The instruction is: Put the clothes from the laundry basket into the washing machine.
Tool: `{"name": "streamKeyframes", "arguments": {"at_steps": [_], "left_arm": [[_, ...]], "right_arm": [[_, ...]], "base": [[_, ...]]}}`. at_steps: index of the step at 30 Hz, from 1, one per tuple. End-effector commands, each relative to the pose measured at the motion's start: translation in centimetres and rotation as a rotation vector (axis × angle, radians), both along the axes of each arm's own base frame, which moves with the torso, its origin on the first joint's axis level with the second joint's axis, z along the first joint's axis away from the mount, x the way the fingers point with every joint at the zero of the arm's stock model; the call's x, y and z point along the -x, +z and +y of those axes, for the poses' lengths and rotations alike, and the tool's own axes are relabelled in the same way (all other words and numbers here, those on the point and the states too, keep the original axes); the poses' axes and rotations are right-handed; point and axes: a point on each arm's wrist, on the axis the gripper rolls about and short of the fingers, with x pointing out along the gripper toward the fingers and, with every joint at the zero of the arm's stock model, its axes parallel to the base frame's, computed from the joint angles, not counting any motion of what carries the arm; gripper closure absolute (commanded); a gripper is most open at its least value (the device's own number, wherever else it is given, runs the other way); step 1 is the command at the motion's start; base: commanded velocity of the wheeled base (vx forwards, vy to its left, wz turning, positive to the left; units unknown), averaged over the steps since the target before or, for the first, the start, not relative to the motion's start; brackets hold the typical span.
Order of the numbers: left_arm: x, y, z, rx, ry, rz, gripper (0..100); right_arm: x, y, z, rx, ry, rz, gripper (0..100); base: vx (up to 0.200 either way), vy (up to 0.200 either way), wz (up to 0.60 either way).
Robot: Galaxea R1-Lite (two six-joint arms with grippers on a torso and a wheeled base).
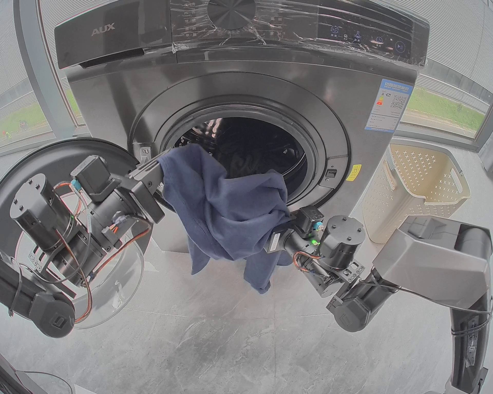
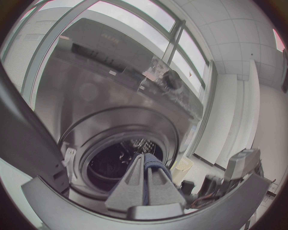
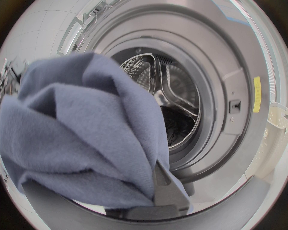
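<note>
Blue garment [image 1: 226, 210] held before the open washing machine [image 1: 246, 87], pinched at its 10 o'clock by the closed left gripper [image 1: 154, 177], at 4 o'clock by the closed right gripper [image 1: 280, 238], laundry basket [image 1: 421, 179] set at 3 o'clock

Bright even daylight from windows [image 1: 447, 107] behind the washing machine [image 1: 102, 97]. Glare on its film-wrapped top panel [image 1: 287, 20]; drum [image 1: 257, 149] interior dark. Soft shadows on floor [image 1: 231, 333]. Fisheye bending, black corners in wrist views.
</note>
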Motion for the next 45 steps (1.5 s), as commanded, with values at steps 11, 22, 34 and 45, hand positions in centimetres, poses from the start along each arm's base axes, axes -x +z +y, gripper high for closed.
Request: {"name": "streamKeyframes", "arguments": {"at_steps": [11, 22, 34, 45], "left_arm": [[-1.5, -8.5, 0.5, -0.209, -0.001, 0.227, 100], [-2.2, -12.6, 0.5, -0.293, -0.015, 0.339, 100], [-2.3, -13.3, 0.5, -0.305, -0.019, 0.360, 100], [-2.0, -13.6, 0.4, -0.312, -0.027, 0.374, 0]], "right_arm": [[2.2, 3.3, -0.1, -0.037, 0.012, -0.035, 100], [2.6, 3.9, 0.7, -0.083, 0.020, -0.036, 100], [2.6, 4.1, 0.7, -0.085, 0.021, -0.040, 100], [2.5, 4.1, 0.6, -0.084, 0.016, -0.041, 100]], "base": [[0.000, 0.000, 0.00], [0.000, 0.000, 0.00], [0.000, 0.000, 0.00], [0.000, 0.000, 0.00]]}}
